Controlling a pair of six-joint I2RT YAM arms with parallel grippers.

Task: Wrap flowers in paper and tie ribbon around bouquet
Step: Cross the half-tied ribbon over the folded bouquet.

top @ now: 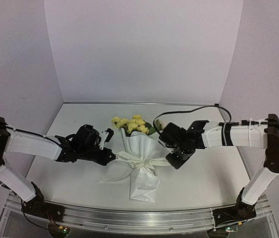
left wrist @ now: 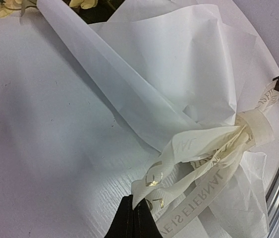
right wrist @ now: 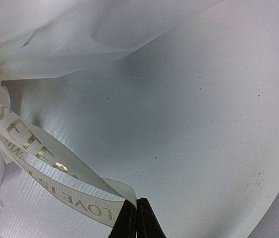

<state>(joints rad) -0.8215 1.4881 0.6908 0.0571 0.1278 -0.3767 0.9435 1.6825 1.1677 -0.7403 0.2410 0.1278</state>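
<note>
At the middle of the table, the bouquet lies flat. Its yellow flowers point toward the back wall and its gathered lower end points toward the arm bases. White paper flares in a cone around the blooms and narrows to a waist. There the cream ribbon, printed with gold lettering, is wound tightly around it. Below the waist the paper spreads out again into a crumpled tail on the table.

The left claw sits just to the left of the bouquet's waist. Its fingers are clenched on a looped strand of ribbon that runs from the knot out to its tips. The right claw sits on the opposite side of the waist. It is pinched shut on the folded end of another ribbon strand, with the words "LOVE IS" readable just beside its fingertips. From above, the two claws face each other across the bouquet, each at the end of a strand. A loose ribbon tail trails over the table toward the near left, apart from both claws.
</note>
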